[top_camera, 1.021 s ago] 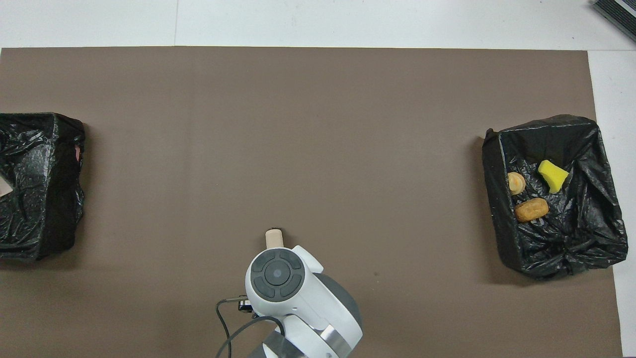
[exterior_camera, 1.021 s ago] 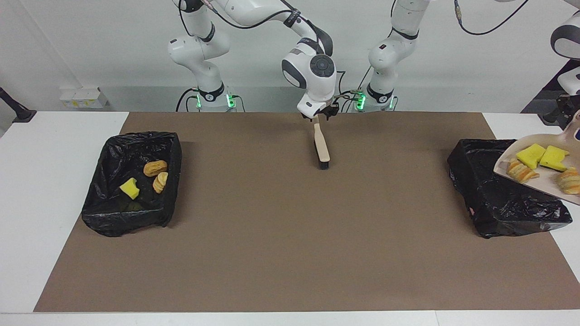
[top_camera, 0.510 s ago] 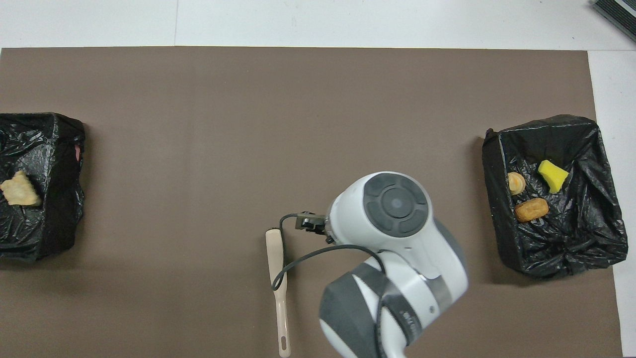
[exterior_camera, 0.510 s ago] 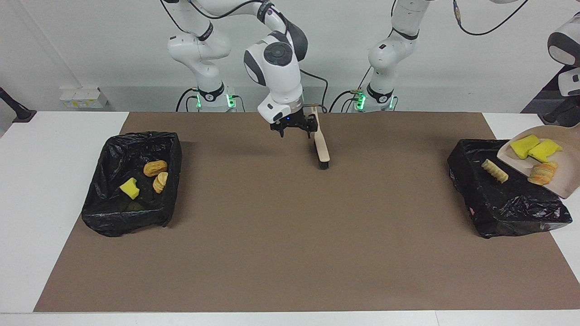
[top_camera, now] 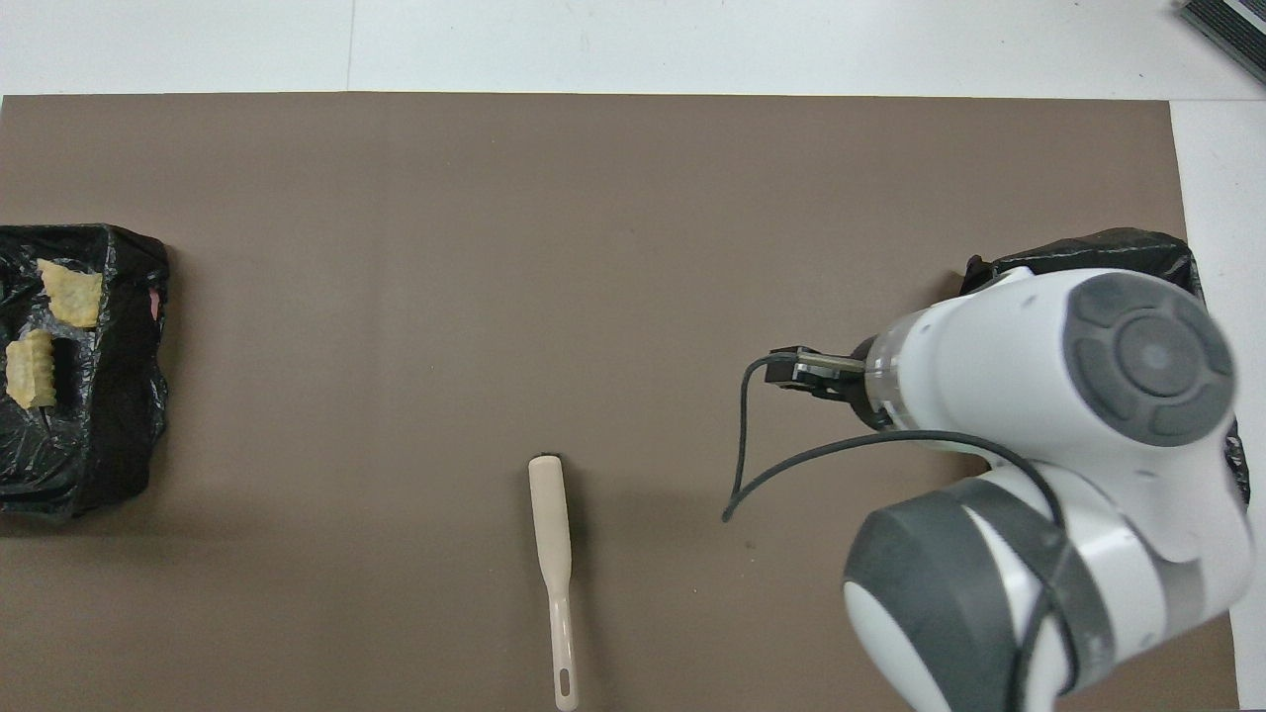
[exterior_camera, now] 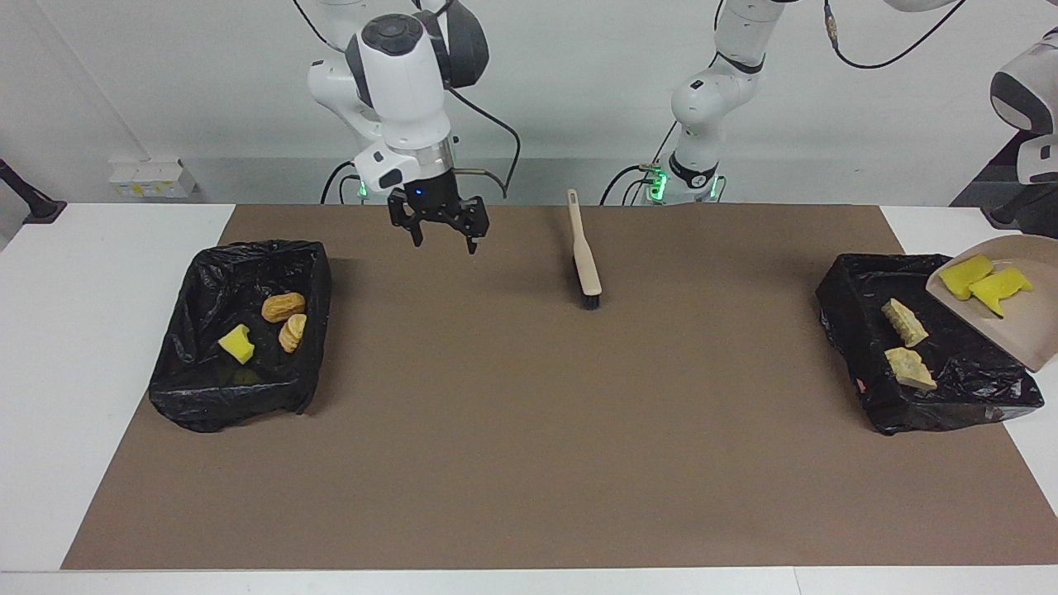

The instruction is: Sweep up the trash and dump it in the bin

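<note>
Desk [exterior_camera: 529, 463] with brown mat, a black-lined bin at each end. Bin at left arm's end [exterior_camera: 926, 364] holds two tan bread pieces [exterior_camera: 905, 322]. Dustpan [exterior_camera: 1021, 318] tilted over that bin with two yellow sponge chunks [exterior_camera: 984, 279] on it; left gripper out of frame, closed. Bin at right arm's end [exterior_camera: 240, 330] holds three trash bits [exterior_camera: 283, 307]. Right gripper [exterior_camera: 438, 227] over mat between that bin and brush [exterior_camera: 583, 256], fingers open, empty.

Beige brush [exterior_camera: 585, 254] lies flat on brown mat [exterior_camera: 529, 463] — dustpan [exterior_camera: 1012, 310] seemingly tilted.
</note>
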